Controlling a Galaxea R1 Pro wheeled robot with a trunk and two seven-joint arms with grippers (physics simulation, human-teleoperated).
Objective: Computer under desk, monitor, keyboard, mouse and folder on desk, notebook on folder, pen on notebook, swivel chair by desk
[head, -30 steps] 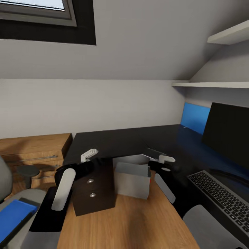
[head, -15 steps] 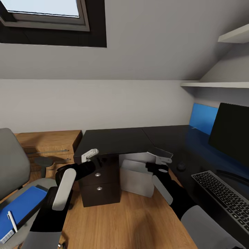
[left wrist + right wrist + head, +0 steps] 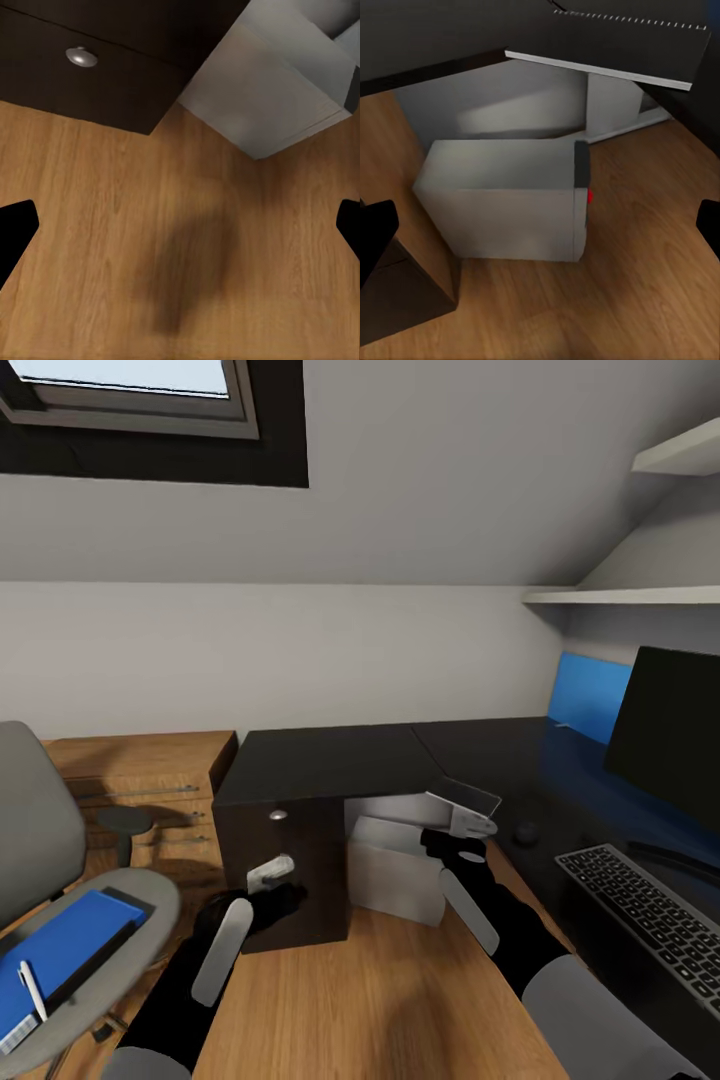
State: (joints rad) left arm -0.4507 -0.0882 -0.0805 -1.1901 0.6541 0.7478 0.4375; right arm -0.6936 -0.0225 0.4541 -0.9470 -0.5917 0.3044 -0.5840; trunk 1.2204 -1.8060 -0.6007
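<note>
Off to your left pincer's outer side, the swivel chair carries the folder. That pincer hangs low with jaws wide, just before the drawer unit. Between your pincers sits the computer, under the desk. Your right pincer gapes wide above it; keyboard and monitor lie beyond it.

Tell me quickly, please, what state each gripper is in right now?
Left gripper: open, holding nothing, over the wooden floor.
Right gripper: open, holding nothing, pointed toward the computer.
</note>
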